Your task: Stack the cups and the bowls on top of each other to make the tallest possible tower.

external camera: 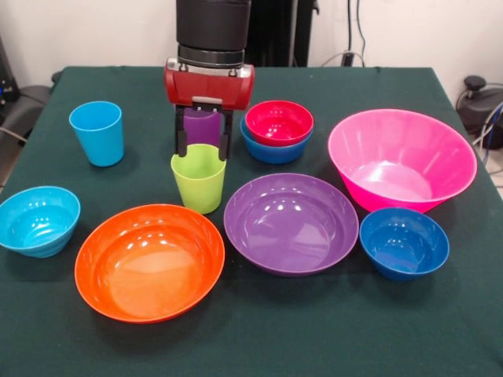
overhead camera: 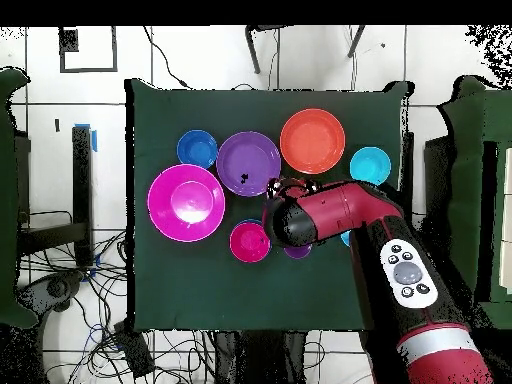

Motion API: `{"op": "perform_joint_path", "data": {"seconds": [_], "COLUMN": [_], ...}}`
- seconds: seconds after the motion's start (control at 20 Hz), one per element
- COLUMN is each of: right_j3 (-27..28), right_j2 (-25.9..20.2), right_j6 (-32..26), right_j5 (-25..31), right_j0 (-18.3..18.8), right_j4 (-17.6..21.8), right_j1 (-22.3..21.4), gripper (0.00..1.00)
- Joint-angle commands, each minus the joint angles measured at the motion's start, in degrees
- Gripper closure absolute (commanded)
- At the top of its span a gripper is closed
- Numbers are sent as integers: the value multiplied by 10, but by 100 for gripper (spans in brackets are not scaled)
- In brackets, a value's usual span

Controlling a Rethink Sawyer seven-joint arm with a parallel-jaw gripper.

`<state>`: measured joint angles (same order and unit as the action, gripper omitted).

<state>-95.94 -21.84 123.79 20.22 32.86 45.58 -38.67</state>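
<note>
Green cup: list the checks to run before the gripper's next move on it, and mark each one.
1. Green cup upright, mouth up: ok.
2. Gripper lined up over the green cup: ok side to side in the front view; depth cannot tell, as the purple cup stands right behind.
3. Grip on either cup: cannot tell.
4. Base ready, red bowl nested in the blue bowl: ok.
5. Red bowl empty to take the cup: ok.
6. Cyan bowl standing free for later: ok.
</note>
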Motion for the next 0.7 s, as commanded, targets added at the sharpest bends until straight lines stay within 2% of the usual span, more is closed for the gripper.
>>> {"op": "perform_joint_path", "data": {"seconds": [0.05, 0.2, 0.7], "right_j3": [-6, -9, -32], "right_j2": [17, 27, 30], "right_j6": [37, 43, 50], "right_j5": [-38, -42, -23], "right_j0": [-16, -24, -45], "right_j4": [3, 3, -39], "right_j1": [45, 40, 9], "gripper": [0, 0, 0]}}
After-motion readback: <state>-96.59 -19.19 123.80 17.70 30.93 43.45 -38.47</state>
